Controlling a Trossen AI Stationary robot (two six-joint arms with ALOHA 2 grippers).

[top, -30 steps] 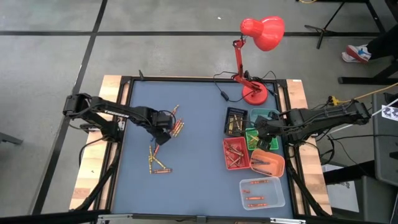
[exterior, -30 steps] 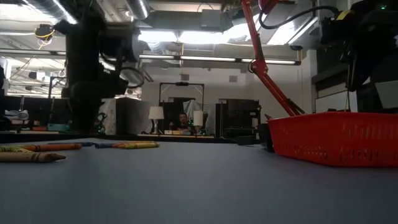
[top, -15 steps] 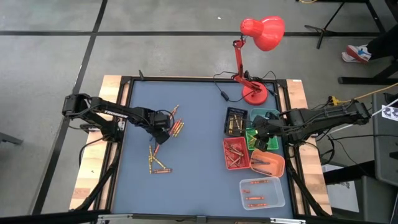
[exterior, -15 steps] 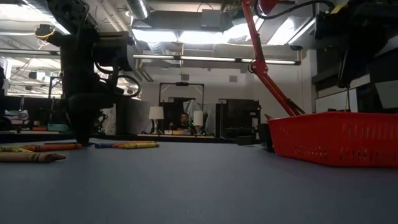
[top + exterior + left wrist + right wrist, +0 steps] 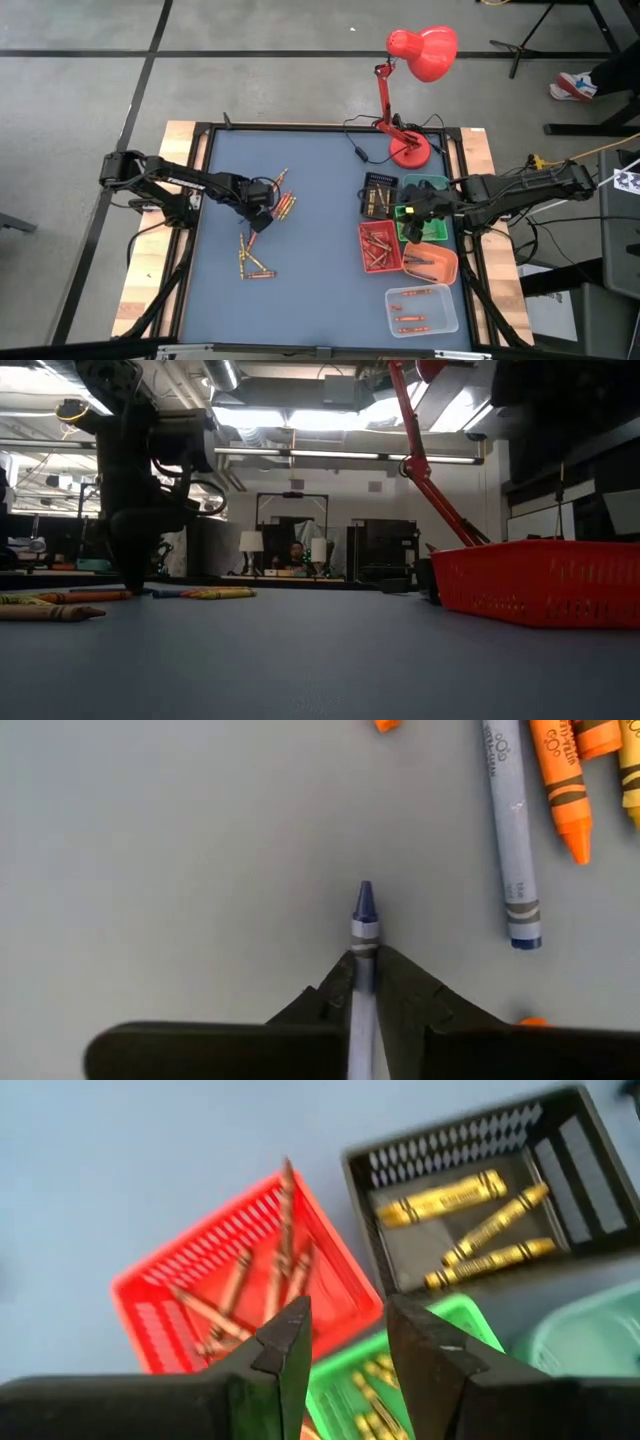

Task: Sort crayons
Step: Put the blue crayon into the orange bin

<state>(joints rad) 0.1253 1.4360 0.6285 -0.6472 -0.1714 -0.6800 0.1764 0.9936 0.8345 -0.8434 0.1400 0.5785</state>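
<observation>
High view: the left claw (image 5: 262, 205) sits low over the blue tabletop (image 5: 310, 290), at the edge of a loose cluster of crayons (image 5: 284, 204) whose long axes run mostly on a shared diagonal; a second scatter of crayons lies nearer the front edge. The right claw (image 5: 418, 209) hangs above the coloured trays, between the black tray (image 5: 365, 193) and the green tray (image 5: 404, 214); compared with the frame a second earlier it has shifted slightly toward the black tray, while the left arm has dropped closer to the crayon cluster. Low view: the left arm stands with its tip down at the tabletop among crayons lying flat, where a second ago it was raised clear; the red tray (image 5: 535, 580) stands at the right. Left wrist view: the left claw (image 5: 364, 980) is closed on a blue crayon (image 5: 363, 925), which lies flat, its long axis in line with the fingers and its pointed tip directed away from the wrist; a grey-blue crayon (image 5: 509, 825) and an orange crayon (image 5: 560, 780) lie nearby, apart from it. Right wrist view: the right claw (image 5: 345, 1330) stands parted and empty above the trays, with yellow crayons (image 5: 470, 1220) lying in the black tray.
</observation>
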